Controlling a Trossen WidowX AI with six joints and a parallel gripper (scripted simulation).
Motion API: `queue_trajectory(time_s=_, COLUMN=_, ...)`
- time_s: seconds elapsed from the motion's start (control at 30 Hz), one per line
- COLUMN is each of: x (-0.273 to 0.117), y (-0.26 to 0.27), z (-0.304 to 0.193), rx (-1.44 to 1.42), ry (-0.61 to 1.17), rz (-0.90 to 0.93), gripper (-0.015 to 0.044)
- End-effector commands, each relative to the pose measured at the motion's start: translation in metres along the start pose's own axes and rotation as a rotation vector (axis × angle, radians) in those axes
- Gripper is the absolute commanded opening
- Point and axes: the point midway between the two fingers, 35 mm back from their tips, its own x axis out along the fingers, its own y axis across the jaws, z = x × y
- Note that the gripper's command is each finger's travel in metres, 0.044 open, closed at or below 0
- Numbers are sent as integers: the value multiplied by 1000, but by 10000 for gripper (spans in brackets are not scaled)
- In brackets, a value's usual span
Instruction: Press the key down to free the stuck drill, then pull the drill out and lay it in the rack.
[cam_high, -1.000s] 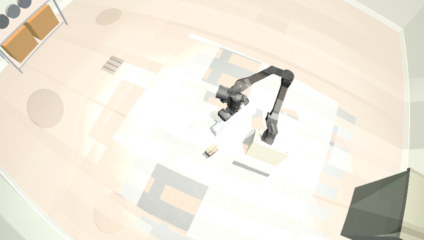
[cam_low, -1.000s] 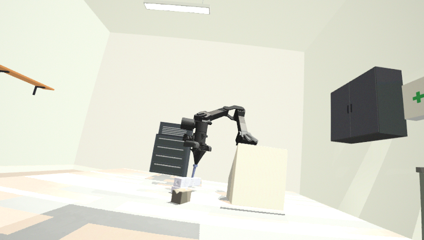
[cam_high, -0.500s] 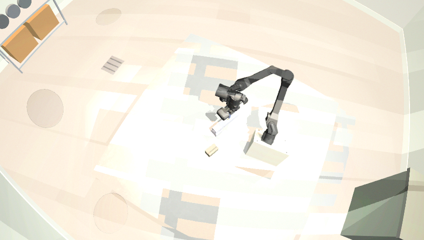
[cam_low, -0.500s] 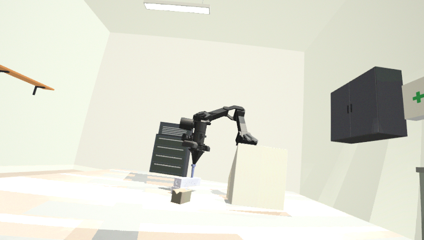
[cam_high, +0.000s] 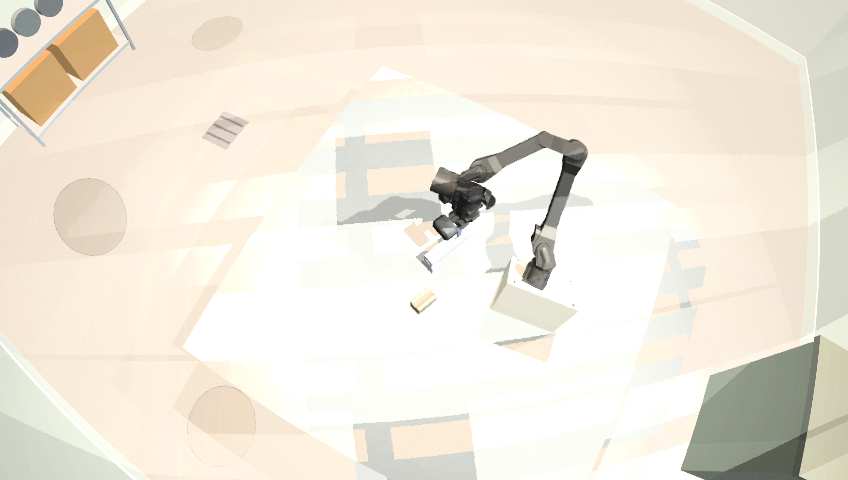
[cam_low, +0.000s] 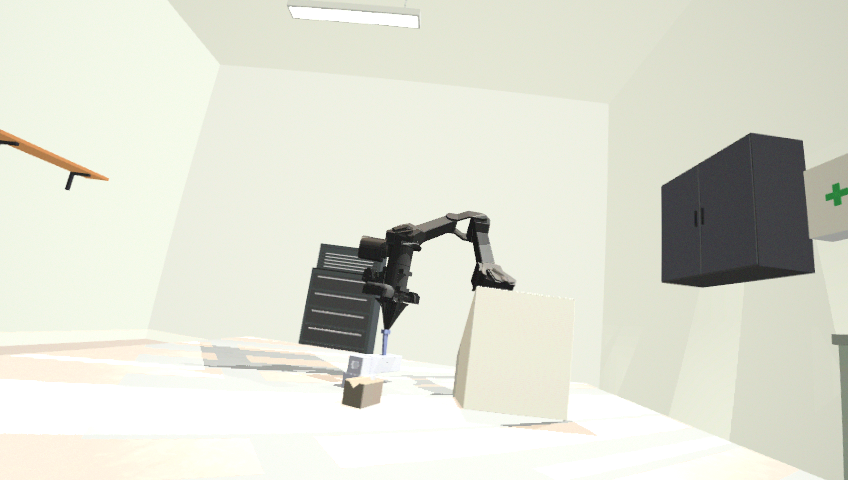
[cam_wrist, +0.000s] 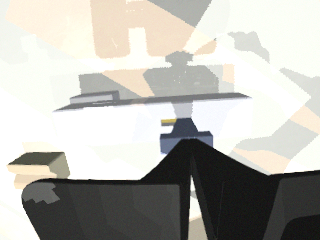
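Note:
A blue upright piece with a wide crossbar top (cam_high: 458, 232) (cam_low: 385, 343) (cam_wrist: 170, 143) stands out of a long pale block (cam_high: 443, 253) (cam_low: 383, 363) (cam_wrist: 105, 125). A small yellow tab (cam_wrist: 168, 121) shows beside its stem. I cannot tell whether the blue piece is the drill or the key. My gripper (cam_low: 386, 328) (cam_wrist: 188, 146) points down and is shut and empty, its tips at the top of the blue piece; contact is unclear. A small beige grooved block (cam_high: 423, 300) (cam_low: 362, 394) (cam_wrist: 35, 167), apparently the rack, lies apart from the pale block.
The arm's base stands on a large cream pedestal (cam_high: 532, 306) (cam_low: 517, 356), to the right of the pale block in the top and exterior views. A dark drawer cabinet (cam_low: 339, 309) stands far behind. Shelving with orange boxes (cam_high: 86, 44) is at the far upper left.

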Motion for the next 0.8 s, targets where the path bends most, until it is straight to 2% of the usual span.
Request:
queue_trajectory(time_s=0.0, x=12, y=0, z=-10, rx=-11, ry=39, rz=-6, gripper=0)
queue_trajectory(time_s=0.57, x=22, y=0, z=-13, rx=-11, ry=39, rz=-6, gripper=0)
queue_trajectory(time_s=0.77, x=-17, y=3, z=-3, rx=-11, ry=42, rz=0, gripper=157)
